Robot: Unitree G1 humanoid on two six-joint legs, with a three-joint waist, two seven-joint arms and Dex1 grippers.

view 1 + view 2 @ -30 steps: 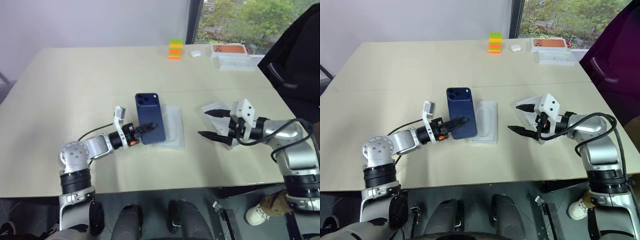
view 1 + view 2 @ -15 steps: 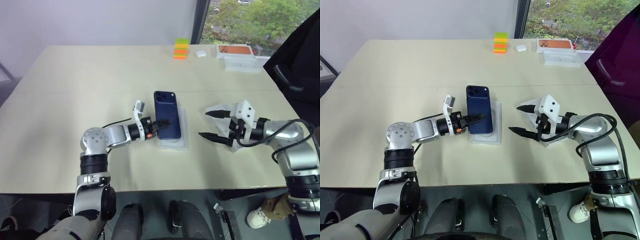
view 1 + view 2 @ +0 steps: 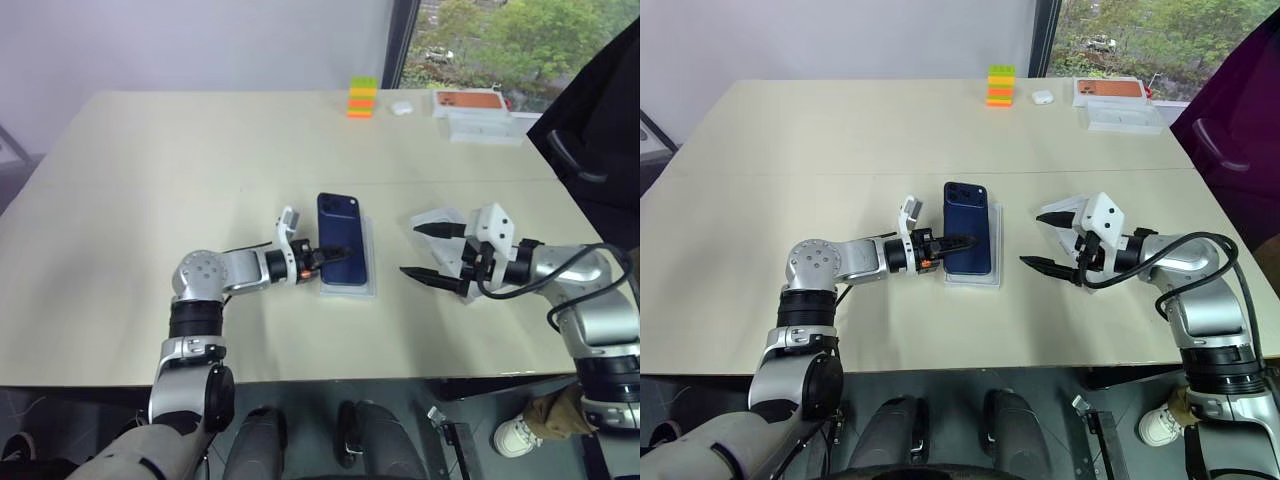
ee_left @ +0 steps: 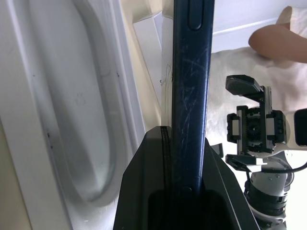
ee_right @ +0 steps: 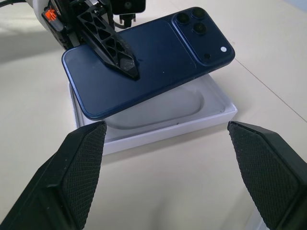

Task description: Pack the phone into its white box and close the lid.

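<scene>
Right wrist view: left gripper [image 5: 125,62] clamped on phone [image 5: 148,57], tilted above white box [image 5: 211,112]; right gripper [image 3: 425,251] spread wide, empty. Seating and lid remain.

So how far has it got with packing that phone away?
Partway. The left gripper is shut on the phone, holding it just above the white box, tilted and not yet seated in the recess. The right gripper waits open beside it. A white piece behind that gripper may be the lid. Left to do: lay the phone flat, let go, close the lid.
</scene>
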